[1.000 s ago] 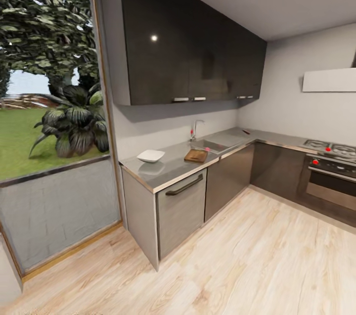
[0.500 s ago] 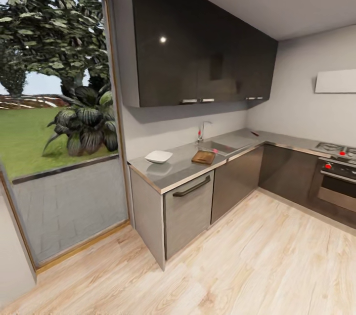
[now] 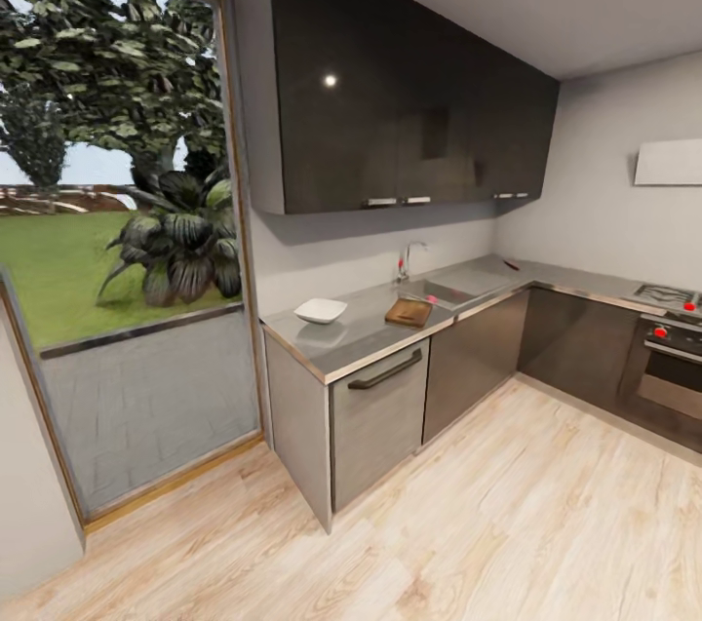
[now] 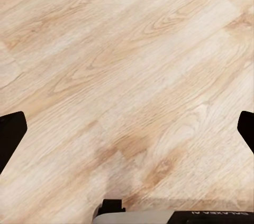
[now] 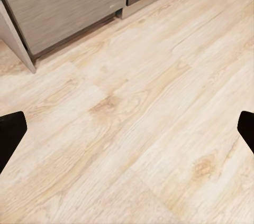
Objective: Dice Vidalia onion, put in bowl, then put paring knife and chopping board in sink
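Observation:
In the head view, across the wooden floor, the grey countertop (image 3: 361, 336) carries a white square bowl (image 3: 320, 311) at its near end. The brown chopping board (image 3: 409, 312) lies beside the steel sink (image 3: 441, 291), which has a chrome tap (image 3: 410, 257) with a red knob. A small reddish paring knife (image 3: 511, 264) rests further along, near the corner. The Vidalia onion is in the sink, showing small and pink. My left gripper (image 4: 127, 131) and right gripper (image 5: 127, 131) both hang open over bare floor, far from the counter, with nothing between the fingers.
Dark wall cabinets (image 3: 409, 85) hang over the counter. A dishwasher front (image 3: 378, 411) with a dark handle faces me. A stove and oven (image 3: 671, 338) stand at the right. A tall glass door (image 3: 127, 251) onto a garden is at the left. Pale wooden floor (image 3: 507, 514) lies in between.
The whole head view has shifted: the camera has turned left, so the counter and the stove sit further right in the picture. Nothing on the counter has moved.

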You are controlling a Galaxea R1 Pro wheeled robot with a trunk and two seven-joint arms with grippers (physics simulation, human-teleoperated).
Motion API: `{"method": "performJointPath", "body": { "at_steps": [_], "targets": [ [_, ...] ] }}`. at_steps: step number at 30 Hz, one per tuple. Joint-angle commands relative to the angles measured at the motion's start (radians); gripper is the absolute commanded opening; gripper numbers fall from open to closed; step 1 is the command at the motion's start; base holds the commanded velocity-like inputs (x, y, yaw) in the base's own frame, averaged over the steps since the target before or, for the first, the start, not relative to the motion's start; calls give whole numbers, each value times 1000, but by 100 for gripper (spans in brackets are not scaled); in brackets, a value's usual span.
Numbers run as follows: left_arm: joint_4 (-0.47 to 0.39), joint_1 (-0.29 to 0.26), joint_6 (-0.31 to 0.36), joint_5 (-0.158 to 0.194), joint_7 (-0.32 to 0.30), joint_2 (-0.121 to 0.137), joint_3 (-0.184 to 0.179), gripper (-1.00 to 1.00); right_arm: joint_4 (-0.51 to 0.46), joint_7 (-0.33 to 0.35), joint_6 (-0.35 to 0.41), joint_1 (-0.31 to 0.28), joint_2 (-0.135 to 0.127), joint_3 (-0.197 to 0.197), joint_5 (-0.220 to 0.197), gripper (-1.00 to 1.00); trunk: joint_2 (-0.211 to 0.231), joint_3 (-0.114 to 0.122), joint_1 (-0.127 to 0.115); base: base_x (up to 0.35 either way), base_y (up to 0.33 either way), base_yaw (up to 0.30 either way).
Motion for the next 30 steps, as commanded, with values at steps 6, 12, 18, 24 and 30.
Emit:
{"method": "performJointPath", "body": {
  "at_steps": [6,12,18,24,30],
  "targets": [
    [1,0,-3,1,1,0,1,100,0,-4,-3,0,0,0,0,100,42,19,-23,0,0,1],
    [0,0,-3,1,1,0,1,100,1,-4,-3,0,0,-1,0,100,84,38,-46,0,0,0],
    [2,0,-3,1,1,0,1,100,0,-4,-4,0,0,0,0,100,126,56,-69,0,0,0],
    [1,0,-3,1,1,1,1,100,0,-4,-4,0,0,1,0,100,168,75,-92,0,0,0],
    [1,0,-4,0,-1,2,0,100,0,-4,-4,0,0,1,0,100,175,78,-96,0,0,0]
  ]
}}
